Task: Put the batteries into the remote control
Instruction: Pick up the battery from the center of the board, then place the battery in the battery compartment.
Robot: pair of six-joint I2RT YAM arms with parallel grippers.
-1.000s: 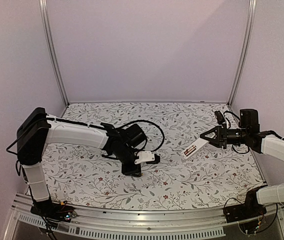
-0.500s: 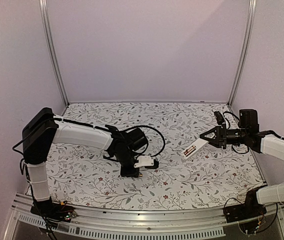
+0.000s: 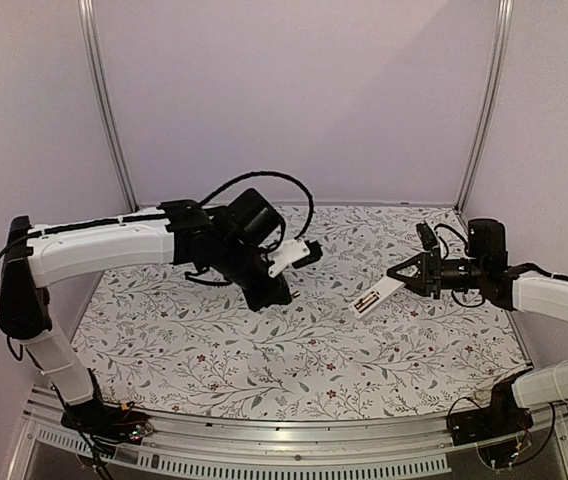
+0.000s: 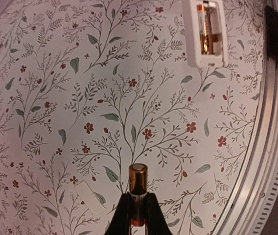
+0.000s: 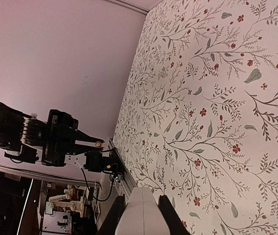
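Observation:
My left gripper is shut on a coppery-gold battery and holds it nearly level, high above the flowered table; in the top view this gripper hangs over the table's middle left. The white remote control is held by my right gripper, which is shut on one end of it, its other end slanting down to the left. In the left wrist view the remote shows its open compartment with a second battery in it. In the right wrist view the remote's white end sits between the fingers.
The table's metal front rail runs along the near edge. Upright frame posts stand at the back corners. A pale flat rectangle lies on the cloth below the left gripper. The left arm shows in the right wrist view.
My left arm has risen from the table and swung back and right with the battery. My right gripper has shifted the remote slightly left.

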